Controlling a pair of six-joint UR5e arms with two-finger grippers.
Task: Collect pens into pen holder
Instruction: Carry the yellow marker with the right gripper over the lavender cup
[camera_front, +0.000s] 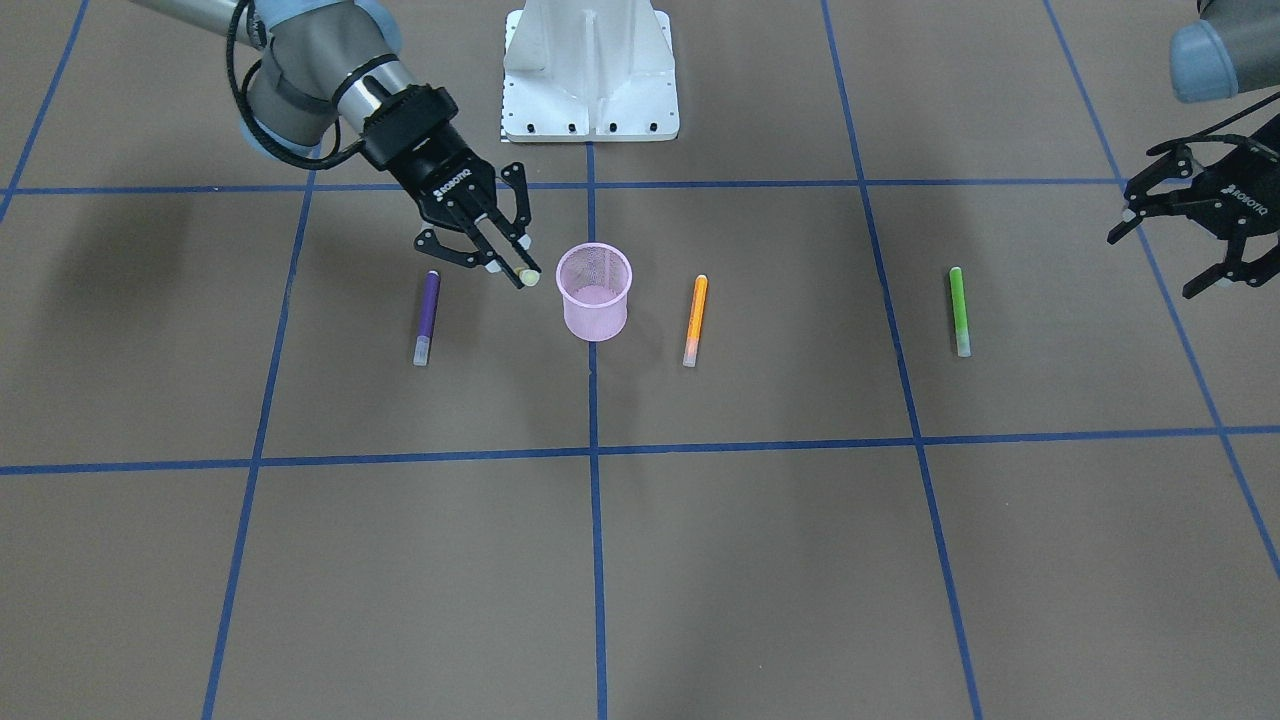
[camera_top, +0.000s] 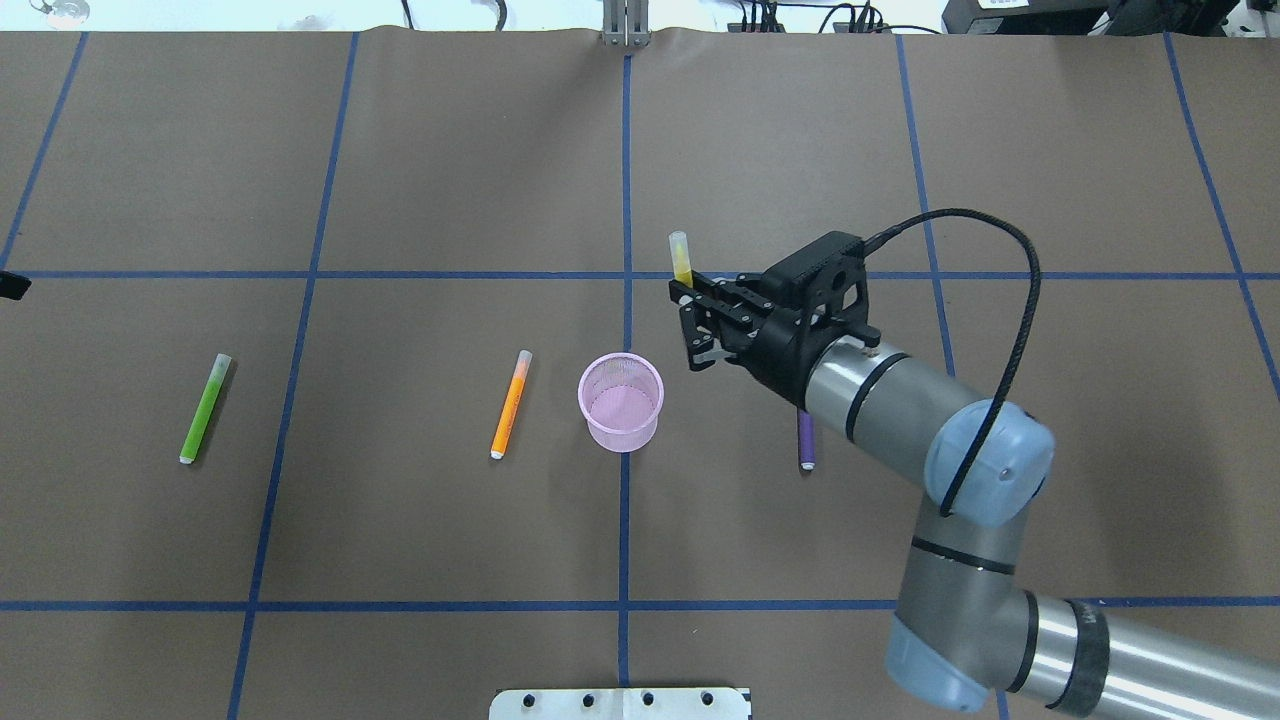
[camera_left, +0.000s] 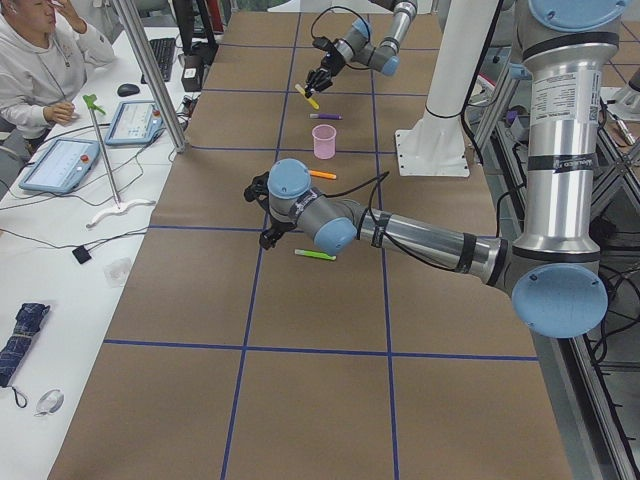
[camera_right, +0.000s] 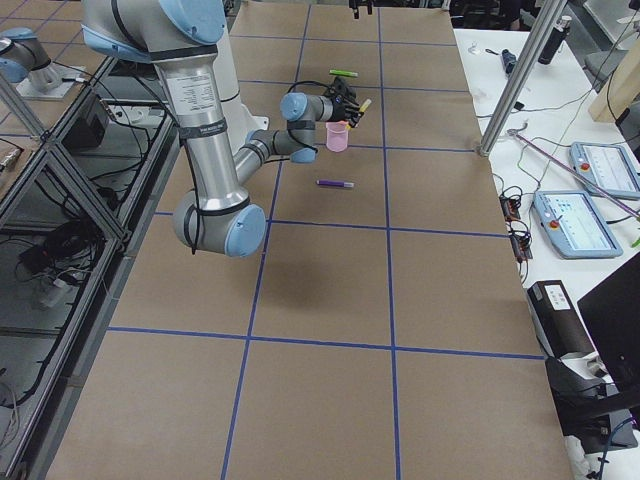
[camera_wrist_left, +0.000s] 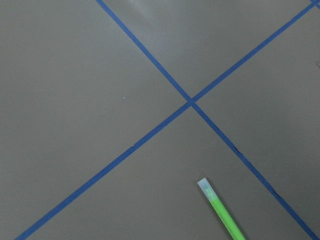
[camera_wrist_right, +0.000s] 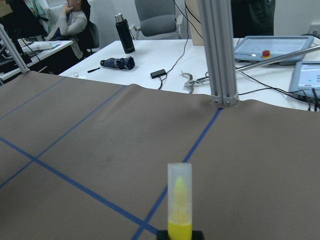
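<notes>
The yellow pen (camera_top: 681, 258) is clamped in the right gripper (camera_front: 508, 268), raised just beside the pink mesh pen holder (camera_front: 594, 305) at mid-worktop. The left gripper (camera_front: 1150, 265) is held spread open near the green pen (camera_front: 959, 310), toward the left edge. The purple pen (camera_front: 428, 315) and orange pen (camera_front: 695, 318) are laid flat on either side of the holder.

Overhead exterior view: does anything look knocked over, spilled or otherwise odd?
Nothing stands out. The pen holder stands upright and empty. The orange pen, green pen and purple pen lie flat, well apart. The yellow pen is clamped in the right gripper's jaws, near the holder.
</notes>
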